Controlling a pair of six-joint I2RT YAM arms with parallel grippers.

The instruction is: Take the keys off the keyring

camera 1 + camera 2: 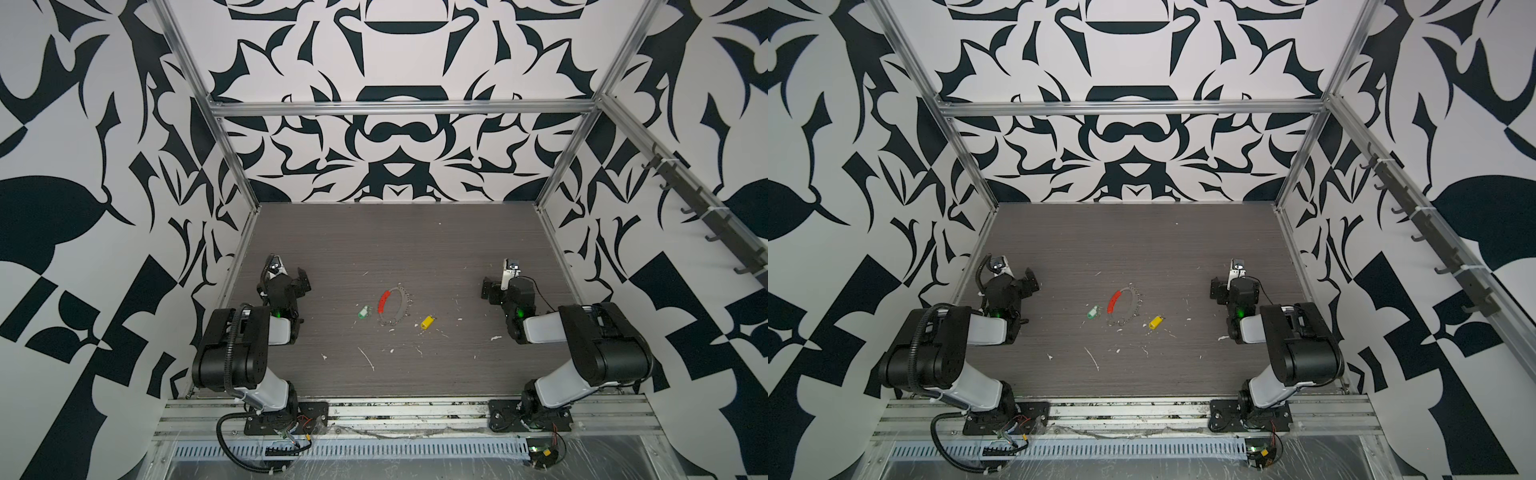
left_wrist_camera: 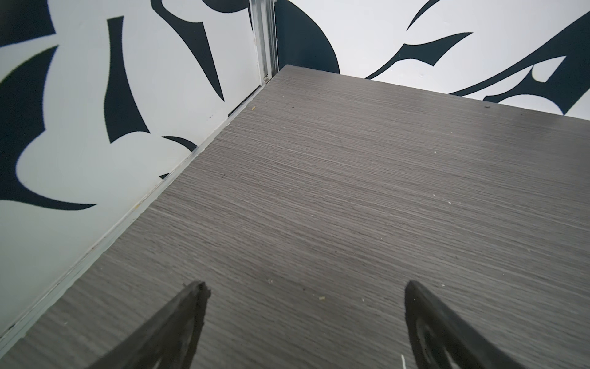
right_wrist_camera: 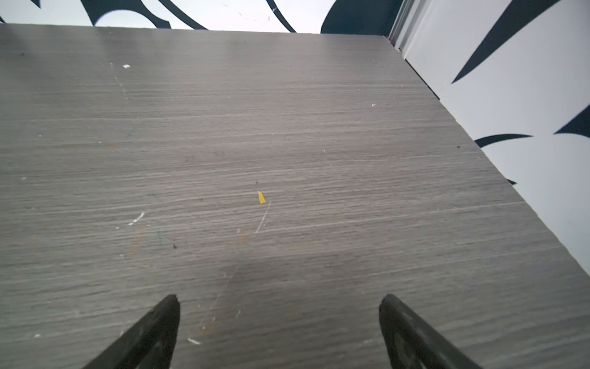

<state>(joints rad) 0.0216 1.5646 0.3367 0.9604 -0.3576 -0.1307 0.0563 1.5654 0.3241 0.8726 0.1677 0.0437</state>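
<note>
The keyring [image 1: 383, 302] lies flat at the middle of the grey wood-grain table [image 1: 374, 241]. Its thin metal hoop reads as an oval whose long axis runs roughly near-to-far, with the red sleeve [image 1: 1113, 301] on the arc toward the left arm and tiny silver rings [image 1: 390, 322] bunched along the near and right arcs. The green key [image 1: 364, 311] sits just beside the sleeve. The yellow key [image 1: 427, 321] lies near the hoop's other side, apparently clear of it, though any fine link is too small to make out. Each key's long axis slants from near-left to far-right, and the yellow one's silvery end seems to point far-right. All these pieces look light, stiff and low on the table, likely to skid when nudged. The plastic heads offer the best purchase on the keys, and the sleeve probably gives the least slippery hold on the hoop. The left gripper [image 2: 306, 287] and right gripper [image 3: 279, 300] hang over bare table well apart from the pieces, jaws spread wide and holding nothing.
</note>
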